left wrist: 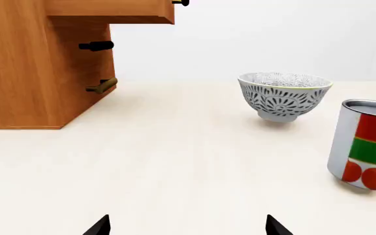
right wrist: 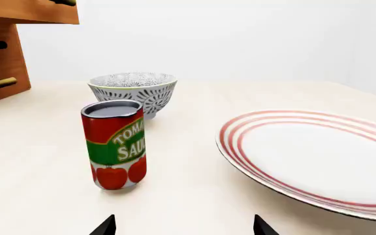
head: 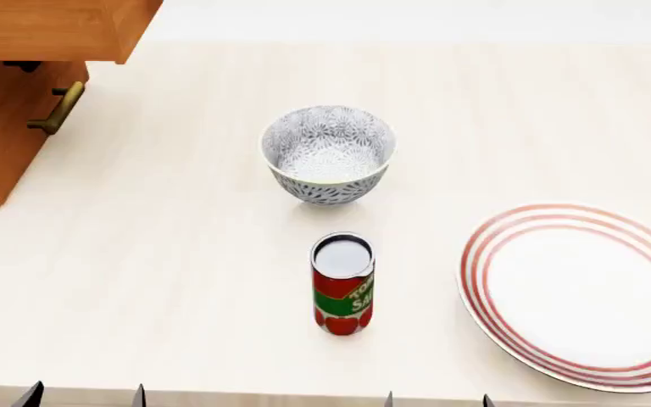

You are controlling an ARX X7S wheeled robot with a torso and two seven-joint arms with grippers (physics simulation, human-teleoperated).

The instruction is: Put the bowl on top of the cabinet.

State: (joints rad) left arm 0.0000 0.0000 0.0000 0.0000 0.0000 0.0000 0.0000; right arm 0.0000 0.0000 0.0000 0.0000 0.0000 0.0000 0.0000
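The bowl (head: 328,153), white with a dense dark leaf pattern, stands upright in the middle of the table, far from both grippers; it also shows as the bowl (left wrist: 284,96) and the bowl (right wrist: 133,91). The wooden cabinet (head: 9,76) fills the far left corner, one drawer pulled out; the cabinet (left wrist: 31,63) shows its brass handles. At the near table edge my left gripper (head: 85,396) is open and holds nothing, seen in the left wrist view as the left gripper (left wrist: 186,226). My right gripper (head: 437,399) is likewise open and bare, the right gripper (right wrist: 182,226).
A tomato sauce can (head: 342,284) stands upright just in front of the bowl, between it and my grippers. A flat red-striped white plate (head: 580,292) lies at the right. The pale table (head: 167,254) runs back to a white wall.
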